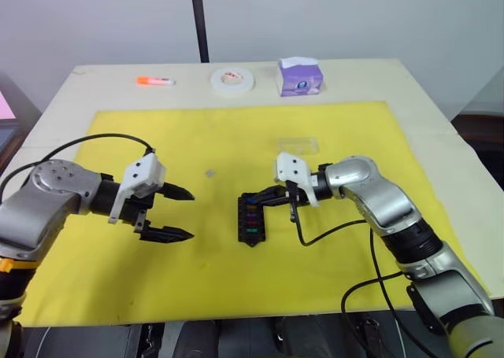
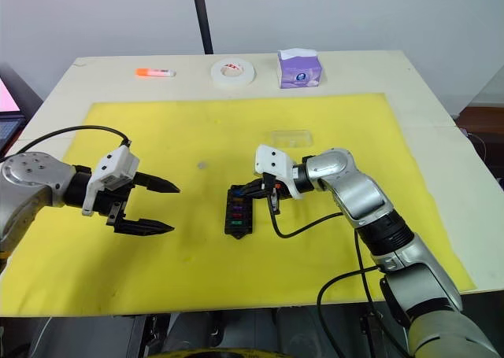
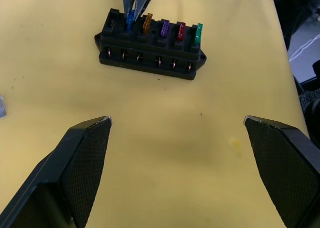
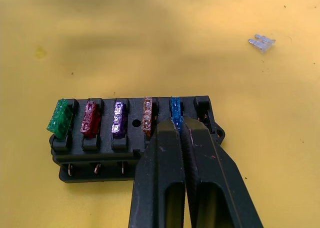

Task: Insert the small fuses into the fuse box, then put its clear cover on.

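The fuse box [image 1: 251,219] is lying at the centre of the yellow mat [image 1: 236,138], just below mid-frame in the left eye view. Five fuses are already standing in its row: green [image 4: 60,119], red [image 4: 90,119], purple [image 4: 118,119], amber [image 4: 147,116] and blue [image 4: 175,109]. The blue fuse is being pinched by the closed fingers of the right gripper [image 4: 179,130], and appears to be in the course of being seated.

For the step to be done well, the push is best being kept straight down along the slot (any sideways lean would likely be tilting the blades), and the grip is best not being released until the blue fuse sits level with its neighbours. One slot beside it is being left empty; a grey fuse [image 4: 261,43] is lying loose on the mat at upper right of the right wrist view.

The left gripper [image 1: 167,213] is being held wide open and empty, left of the box and apart from it. The clear cover [image 1: 298,145] is waiting above and right of the box.
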Controlling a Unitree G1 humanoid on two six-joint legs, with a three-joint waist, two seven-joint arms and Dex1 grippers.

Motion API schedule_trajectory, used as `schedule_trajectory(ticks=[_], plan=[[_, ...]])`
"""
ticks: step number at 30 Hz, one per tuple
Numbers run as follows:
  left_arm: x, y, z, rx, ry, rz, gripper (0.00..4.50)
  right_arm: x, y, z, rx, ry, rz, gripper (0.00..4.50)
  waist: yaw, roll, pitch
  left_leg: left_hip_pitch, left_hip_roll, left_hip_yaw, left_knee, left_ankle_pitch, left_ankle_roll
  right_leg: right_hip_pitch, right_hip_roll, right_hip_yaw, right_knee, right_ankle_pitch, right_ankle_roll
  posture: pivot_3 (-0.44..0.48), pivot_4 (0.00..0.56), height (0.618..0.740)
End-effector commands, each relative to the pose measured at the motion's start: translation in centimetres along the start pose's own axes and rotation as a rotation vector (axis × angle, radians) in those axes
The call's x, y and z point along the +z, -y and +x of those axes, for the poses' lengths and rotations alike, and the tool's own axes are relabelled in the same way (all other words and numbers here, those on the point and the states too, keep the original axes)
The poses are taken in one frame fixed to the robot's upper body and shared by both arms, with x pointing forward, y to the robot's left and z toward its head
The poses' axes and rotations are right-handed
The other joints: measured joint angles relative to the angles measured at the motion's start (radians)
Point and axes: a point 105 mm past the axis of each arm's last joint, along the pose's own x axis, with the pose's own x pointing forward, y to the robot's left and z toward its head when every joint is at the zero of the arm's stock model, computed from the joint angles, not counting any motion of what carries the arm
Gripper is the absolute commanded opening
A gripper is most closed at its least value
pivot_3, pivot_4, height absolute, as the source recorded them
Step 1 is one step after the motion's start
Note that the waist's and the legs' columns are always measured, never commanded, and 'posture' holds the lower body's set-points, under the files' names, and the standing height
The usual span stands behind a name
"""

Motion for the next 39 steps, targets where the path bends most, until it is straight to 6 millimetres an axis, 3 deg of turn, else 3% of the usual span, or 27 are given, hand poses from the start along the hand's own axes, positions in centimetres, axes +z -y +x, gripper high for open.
schedule_trajectory(ticks=[1, 18, 23, 39], plan=[[0.6, 0.0, -0.2, 0.007, 0.01, 0.028, 4.46, 0.8, 0.2, -0.2, -0.002, -0.026, -0.033, 0.0, 0.0, 0.0, 0.0, 0.0, 0.0, 0.0, 0.0, 0.0, 0.0, 0.0, 0.0, 0.0, 0.0, 0.0, 0.0, 0.0, 0.15, 0.74], [0.3, 0.2, 0.1, 0.013, 0.02, 0.012, 4.46, 0.8, 0.0, -0.1, 0.042, -0.104, -0.042, 0.0, 0.0, 0.0, 0.0, 0.0, 0.0, 0.0, 0.0, 0.0, 0.0, 0.0, 0.0, 0.0, 0.0, 0.0, 0.0, 0.0, 0.15, 0.74], [0.3, 0.2, 0.1, 0.018, 0.023, 0.006, 4.5, 1.4, 0.2, -0.4, 0.024, -0.064, -0.025, 1.31, 0.0, 0.0, 0.0, 0.0, 0.0, 0.0, 0.001, 0.0, 0.0, 0.0, 0.0, 0.0, 0.0, 0.0, 0.0, 0.0, 0.15, 0.74], [0.1, -0.3, -0.2, 0.026, 0.017, -0.001, 4.5, 3.2, -0.5, -1.9, 0.055, 0.092, 0.048, 1.31, 0.0, 0.0, 0.0, 0.0, 0.0, 0.0, 0.001, 0.0, 0.0, 0.0, 0.0, 0.0, 0.0, 0.0, 0.0, 0.0, 0.15, 0.74]])
